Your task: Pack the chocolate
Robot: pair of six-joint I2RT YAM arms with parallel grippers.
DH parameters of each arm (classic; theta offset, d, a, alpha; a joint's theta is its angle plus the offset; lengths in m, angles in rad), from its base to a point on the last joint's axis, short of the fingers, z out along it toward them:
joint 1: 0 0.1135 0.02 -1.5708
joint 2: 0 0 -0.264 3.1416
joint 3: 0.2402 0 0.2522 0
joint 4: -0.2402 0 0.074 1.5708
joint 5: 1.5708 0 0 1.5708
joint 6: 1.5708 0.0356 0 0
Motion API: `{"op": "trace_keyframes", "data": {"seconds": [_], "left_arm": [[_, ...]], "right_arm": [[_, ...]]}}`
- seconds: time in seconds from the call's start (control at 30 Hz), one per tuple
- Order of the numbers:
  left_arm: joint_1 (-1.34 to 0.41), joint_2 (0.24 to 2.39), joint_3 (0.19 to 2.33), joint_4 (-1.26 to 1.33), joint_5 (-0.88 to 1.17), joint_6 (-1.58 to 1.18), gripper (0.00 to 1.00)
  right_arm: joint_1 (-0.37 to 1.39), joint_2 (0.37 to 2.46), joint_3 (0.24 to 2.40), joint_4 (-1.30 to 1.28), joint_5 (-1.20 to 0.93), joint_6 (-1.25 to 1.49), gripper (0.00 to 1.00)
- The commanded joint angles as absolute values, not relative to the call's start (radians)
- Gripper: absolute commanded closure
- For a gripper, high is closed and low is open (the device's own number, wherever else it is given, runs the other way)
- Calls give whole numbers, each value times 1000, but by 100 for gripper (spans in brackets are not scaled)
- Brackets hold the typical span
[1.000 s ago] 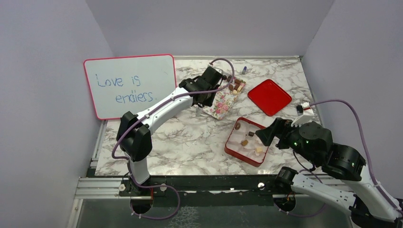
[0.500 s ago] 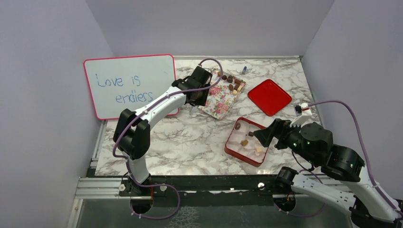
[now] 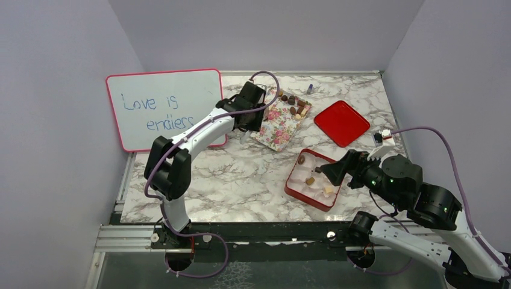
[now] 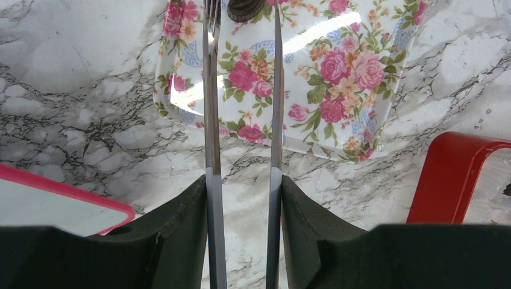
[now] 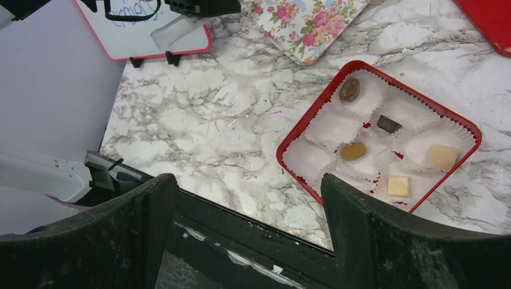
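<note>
Reaching for a dark chocolate [image 4: 244, 6] on the floral tray [image 4: 337, 72], left jaws narrow, right jaws wide and empty

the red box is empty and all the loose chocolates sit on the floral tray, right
Not empty: the right wrist view shows five chocolates sitting in the paper cups of the red box. The rest holds: the loose chocolates do sit on the floral tray.
</note>
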State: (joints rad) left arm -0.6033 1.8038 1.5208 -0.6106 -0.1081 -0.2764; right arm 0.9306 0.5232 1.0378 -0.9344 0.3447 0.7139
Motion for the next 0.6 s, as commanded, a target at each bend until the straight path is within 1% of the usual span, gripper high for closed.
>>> {"op": "trace_keyframes", "data": {"seconds": [0.0, 0.57], "left_arm": [[-597, 1837, 1541, -569, -64, -282, 56], [-597, 1912, 1566, -554, -25, -271, 58]], "right_arm": [[939, 521, 1053, -912, 326, 706, 6], [938, 498, 1063, -938, 347, 705, 6]]}}
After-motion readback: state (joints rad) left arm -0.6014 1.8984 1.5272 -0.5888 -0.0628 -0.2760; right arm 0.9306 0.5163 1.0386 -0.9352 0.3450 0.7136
